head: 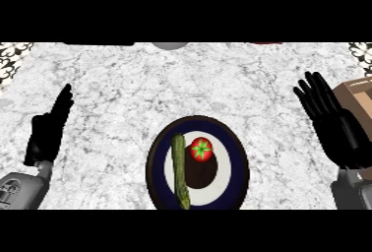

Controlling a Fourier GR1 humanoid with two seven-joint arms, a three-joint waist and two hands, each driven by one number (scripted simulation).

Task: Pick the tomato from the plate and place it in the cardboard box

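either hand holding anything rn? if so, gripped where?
Nothing is held. The left hand and right hand are both open, apart from everything. The tomato sits on the plate, untouched.

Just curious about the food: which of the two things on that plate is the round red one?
The tomato, red with a green star-shaped top, on the plate. Just left of it lies a long green vegetable running lengthwise.
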